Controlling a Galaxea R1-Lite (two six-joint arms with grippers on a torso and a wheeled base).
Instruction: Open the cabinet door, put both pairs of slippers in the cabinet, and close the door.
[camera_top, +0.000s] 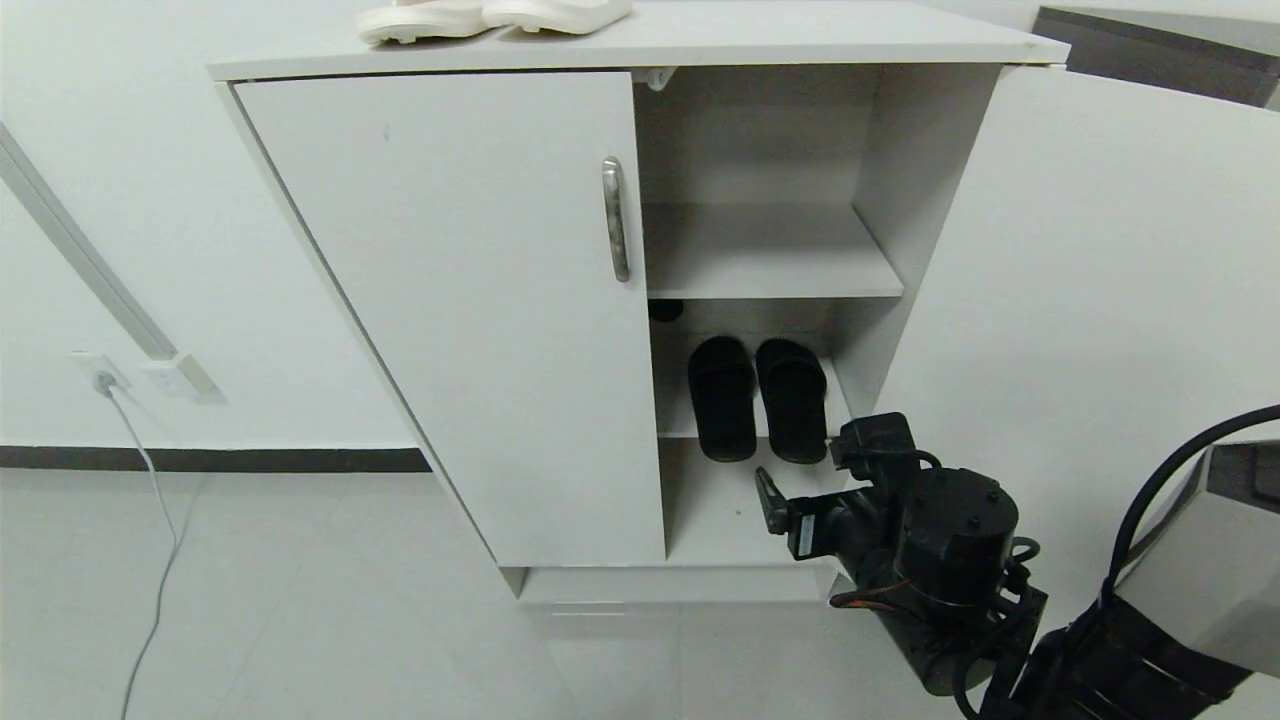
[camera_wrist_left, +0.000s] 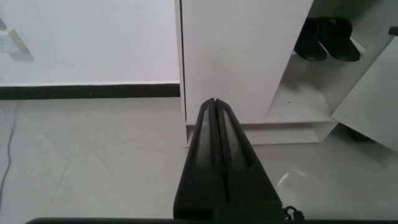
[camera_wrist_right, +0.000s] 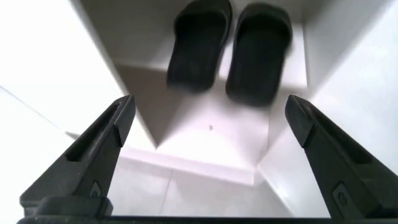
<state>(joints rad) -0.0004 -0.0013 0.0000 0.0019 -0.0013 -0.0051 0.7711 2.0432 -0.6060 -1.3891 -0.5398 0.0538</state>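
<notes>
Lying paired: black slippers (camera_top: 722, 398) (matte, rounded).

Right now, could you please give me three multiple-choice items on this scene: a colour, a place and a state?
1. What colour is the slipper pair on the cabinet top? A white; B red; C green.
2. Where do the black slippers lie? A the floor; B the lower shelf; C the cabinet top.
3. How is the right gripper? A shut on a slipper; B open and empty; C shut and empty.
Answers: A, both look off-white; B, they sit inside under the upper shelf; B, its fingers stand wide apart with nothing between.
</notes>
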